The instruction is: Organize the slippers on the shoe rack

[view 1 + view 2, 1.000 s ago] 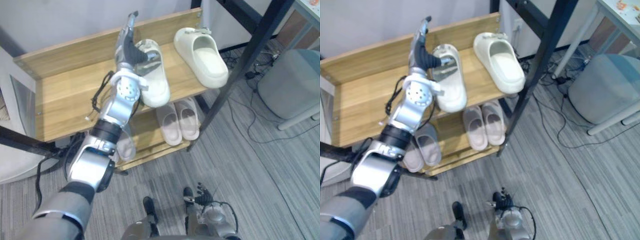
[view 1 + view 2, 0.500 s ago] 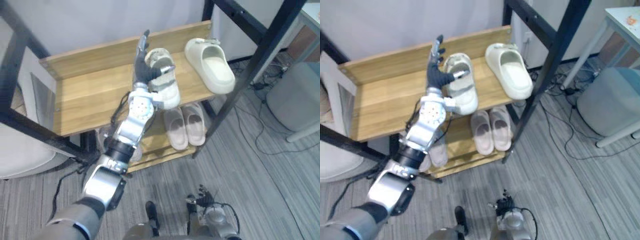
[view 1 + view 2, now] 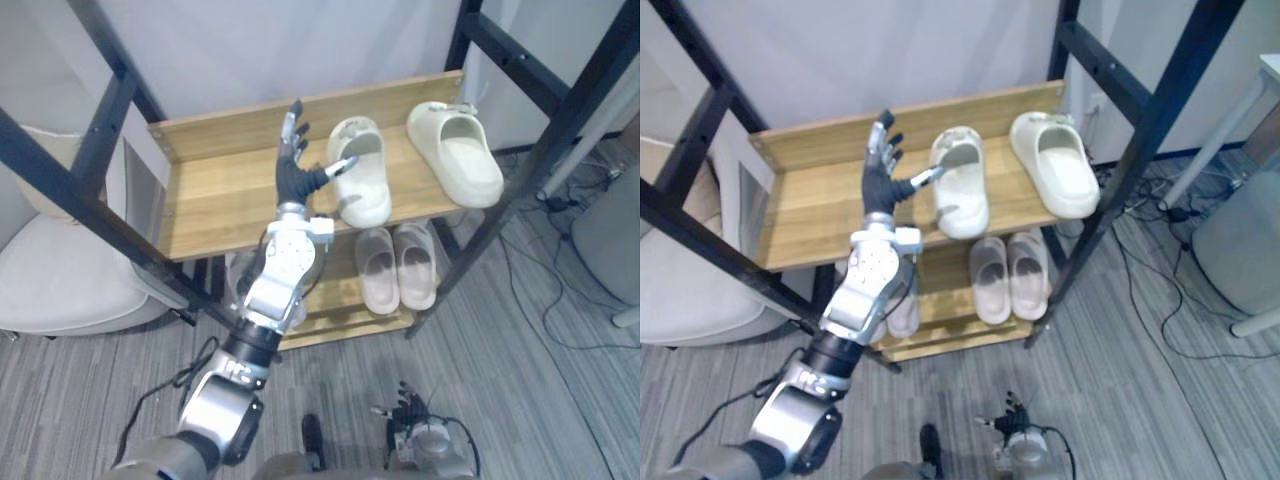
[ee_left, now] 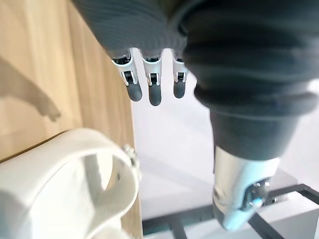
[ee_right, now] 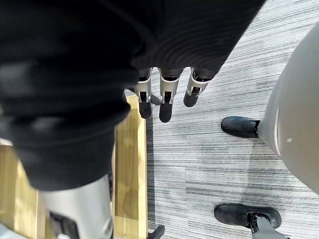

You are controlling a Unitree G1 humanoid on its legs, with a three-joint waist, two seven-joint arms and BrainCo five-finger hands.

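Observation:
Two cream slippers lie on the top wooden shelf (image 3: 215, 190) of the rack: one in the middle (image 3: 364, 188), the other at the right end (image 3: 458, 157). My left hand (image 3: 293, 176) is raised just left of the middle slipper, open, fingers straight forward, thumb pointing toward its strap and holding nothing. The left wrist view shows straight fingers (image 4: 149, 89) with that slipper (image 4: 60, 189) beside them. A pale pink pair (image 3: 396, 275) sits on the lower shelf. My right hand (image 3: 411, 405) hangs low over the floor, its fingers (image 5: 167, 99) straight.
Black metal posts (image 3: 560, 150) frame the rack on both sides. A white cushioned seat (image 3: 60, 290) stands to the left, a grey stool (image 3: 612, 225) to the right, and cables trail on the grey floor. Another pale slipper (image 3: 905, 310) sits on the lower shelf behind my left arm.
The camera has pulled back and shifted. My left hand, earlier over the middle cream slipper with its thumb at the strap, now stands beside it with the slipper resting free on the shelf.

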